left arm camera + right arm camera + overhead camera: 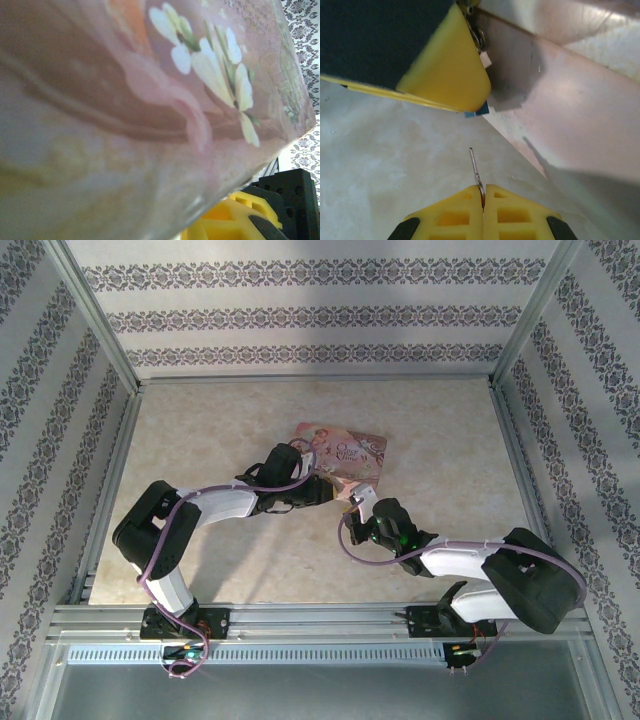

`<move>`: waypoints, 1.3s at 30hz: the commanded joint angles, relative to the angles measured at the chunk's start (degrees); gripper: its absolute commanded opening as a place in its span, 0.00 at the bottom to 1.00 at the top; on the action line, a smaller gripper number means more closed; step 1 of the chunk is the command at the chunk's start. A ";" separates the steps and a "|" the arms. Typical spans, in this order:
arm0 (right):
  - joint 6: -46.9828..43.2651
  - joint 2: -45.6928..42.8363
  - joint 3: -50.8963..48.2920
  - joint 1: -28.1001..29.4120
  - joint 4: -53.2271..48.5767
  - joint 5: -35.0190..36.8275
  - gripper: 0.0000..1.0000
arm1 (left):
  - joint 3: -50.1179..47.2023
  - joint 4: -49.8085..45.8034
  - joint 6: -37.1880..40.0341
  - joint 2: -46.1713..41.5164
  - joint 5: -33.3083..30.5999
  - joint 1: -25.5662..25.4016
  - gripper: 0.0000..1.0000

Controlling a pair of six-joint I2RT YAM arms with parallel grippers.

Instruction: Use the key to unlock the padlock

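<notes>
Padlock, small, silvery-and-blue metal (476, 113): located at the near edge of the pink picture-printed rectangular box (345, 452), which lies at the middle of the beige marbled worktop (220, 430).

Lettering: the box lid carries a cursive title beside a printed figure. In the top view it is too small to read.

View differences: the top view shows both arms reaching to the near edge of the box, but the padlock is too small to make out there. The right wrist view resolves it. A blue corner shows below a yellow finger (447, 65) of the left claw (330, 492), and silvery rings (477, 36) show above that finger, against the box wall. The left wrist view shows printed white flowers on the box at very close range, blurred.

Right claw (483, 194): clenched, both yellow fingers pressed together on the thin silvery metal key (476, 167). The blade points toward the padlock and stands apart from it.

Left claw: its finger covers most of the padlock. Whether it clamps the padlock or the box edge cannot be told.
</notes>
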 commanded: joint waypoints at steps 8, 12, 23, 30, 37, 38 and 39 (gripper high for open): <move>0.81 1.73 -1.05 0.50 5.96 0.35 0.00 | 2.14 0.71 -1.72 -1.71 2.50 -0.94 0.22; 1.03 2.28 -1.06 0.47 6.22 0.69 0.00 | 2.05 1.18 -1.85 -1.53 2.58 -0.94 0.22; 1.56 4.12 -0.48 0.25 9.36 1.31 0.00 | 1.87 1.87 -2.22 -1.44 2.85 -0.94 0.22; 1.64 4.28 -0.67 -0.53 10.49 1.43 0.00 | 1.70 1.67 -2.07 -1.53 2.85 -0.99 0.22; 2.07 4.35 -0.80 -1.98 11.72 -1.41 0.00 | 1.67 1.45 -1.94 -1.55 2.76 -0.94 0.21; 2.09 4.38 -0.64 -2.09 11.85 -1.76 0.00 | 1.65 1.41 -1.91 -1.53 2.74 -0.94 0.21; 2.09 4.53 -0.68 -2.23 12.02 -1.98 0.00 | 1.65 1.49 -1.99 -1.54 2.76 -0.94 0.21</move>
